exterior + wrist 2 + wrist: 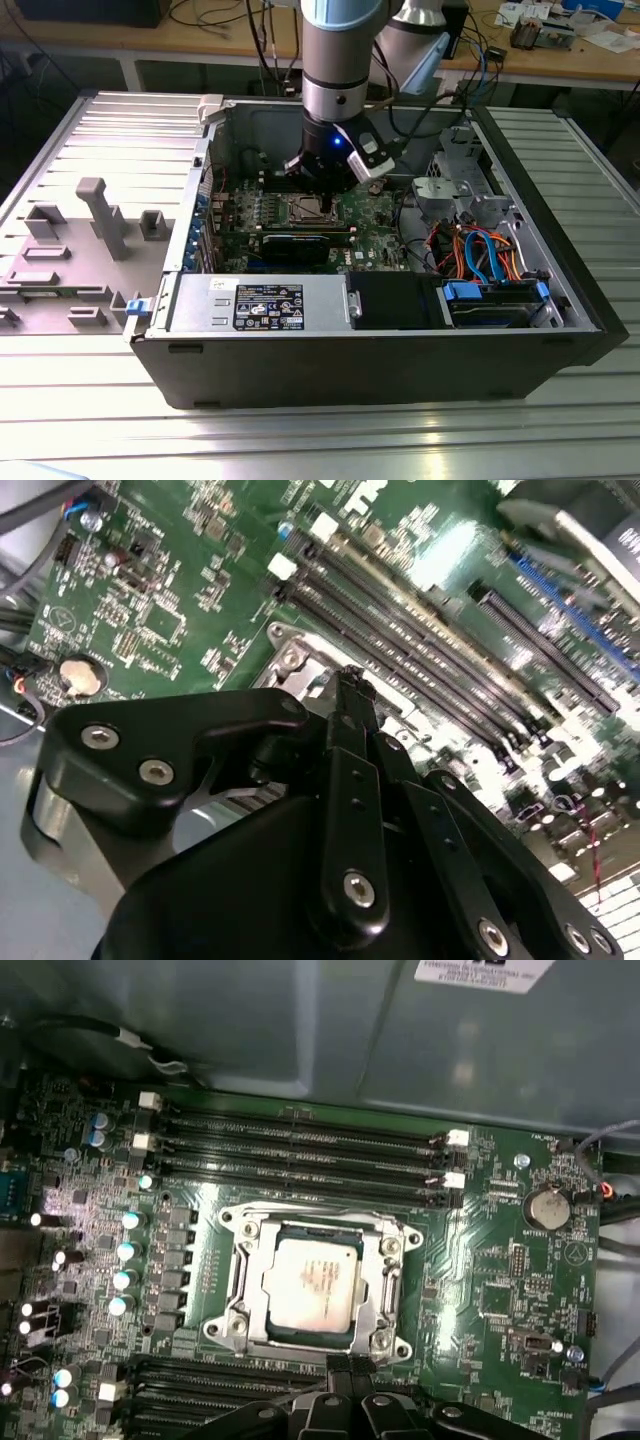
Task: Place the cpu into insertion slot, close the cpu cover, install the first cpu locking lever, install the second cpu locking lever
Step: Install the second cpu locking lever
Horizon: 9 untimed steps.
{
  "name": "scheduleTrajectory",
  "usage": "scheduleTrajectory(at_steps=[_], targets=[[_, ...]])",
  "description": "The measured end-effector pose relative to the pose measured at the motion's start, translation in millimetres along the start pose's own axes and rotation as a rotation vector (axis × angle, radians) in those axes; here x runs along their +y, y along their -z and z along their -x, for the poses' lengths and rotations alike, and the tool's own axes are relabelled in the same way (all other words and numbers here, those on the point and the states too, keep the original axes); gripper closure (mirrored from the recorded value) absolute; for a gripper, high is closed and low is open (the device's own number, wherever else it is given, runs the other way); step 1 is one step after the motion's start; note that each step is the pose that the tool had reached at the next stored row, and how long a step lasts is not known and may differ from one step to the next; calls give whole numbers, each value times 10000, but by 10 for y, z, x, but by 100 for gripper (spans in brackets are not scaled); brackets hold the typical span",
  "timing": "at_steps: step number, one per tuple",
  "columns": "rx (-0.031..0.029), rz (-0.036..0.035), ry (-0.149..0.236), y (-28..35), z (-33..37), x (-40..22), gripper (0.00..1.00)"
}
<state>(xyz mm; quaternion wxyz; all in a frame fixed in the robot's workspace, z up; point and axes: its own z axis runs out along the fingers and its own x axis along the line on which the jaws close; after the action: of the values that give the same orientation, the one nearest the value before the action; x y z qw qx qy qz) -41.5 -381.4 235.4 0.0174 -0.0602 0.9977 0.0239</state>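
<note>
Fingers (345, 1368) pressed together, empty, at edge of cpu cover (385, 1260), closed over cpu (310, 1282); flanked by memory slots (300, 1150).

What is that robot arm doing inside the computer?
A robot arm's black gripper is down inside an open computer case, right at the edge of the square metal-framed socket on the green circuit board. The small silvery square chip already lies in that socket, with the thin silvery metal frame cover lying flat around it.
</note>
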Motion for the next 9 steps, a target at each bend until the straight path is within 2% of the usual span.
scheduleTrajectory(at_steps=[1, 3, 9], targets=[[-4, 33, -1, -3, -17, -39, 89], [-8, 58, -1, -16, -87, -65, 89], [-16, 127, -4, -58, -288, -52, 89]])
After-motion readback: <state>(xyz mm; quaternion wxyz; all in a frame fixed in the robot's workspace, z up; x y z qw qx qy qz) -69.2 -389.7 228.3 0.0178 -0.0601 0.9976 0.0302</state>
